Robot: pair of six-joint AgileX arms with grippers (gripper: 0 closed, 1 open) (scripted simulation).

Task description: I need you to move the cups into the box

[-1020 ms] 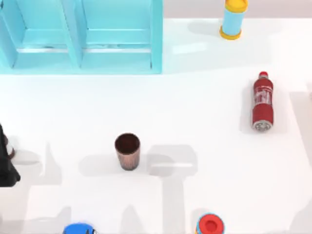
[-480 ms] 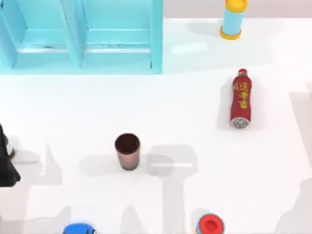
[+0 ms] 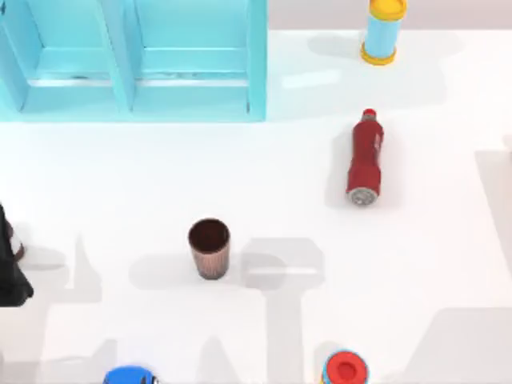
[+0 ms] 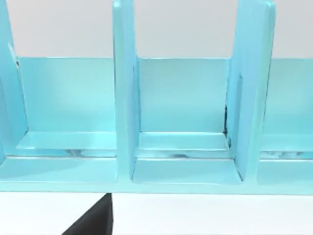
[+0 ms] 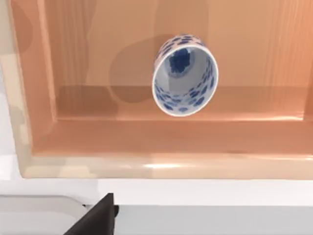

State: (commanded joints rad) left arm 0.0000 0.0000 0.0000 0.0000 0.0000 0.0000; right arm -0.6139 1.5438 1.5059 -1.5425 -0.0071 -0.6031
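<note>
Fingers on either arm: we cannot tell whether they are spread or pressed together. One patterned cup (image 5: 185, 74) already lies in the wooden box (image 5: 146, 142), seen under the right wrist. The brown cup (image 3: 210, 248) stands upright on the table (image 3: 264, 184), still to go. Our left arm (image 3: 10, 276) waits well left of the brown cup; a red bottle (image 3: 364, 158) lies on its side well to the cup's right and farther back. We judge the next step is a grasp across the brown cup's rim. It should be squared from above, lifted straight, and set down clear of the patterned cup.
</note>
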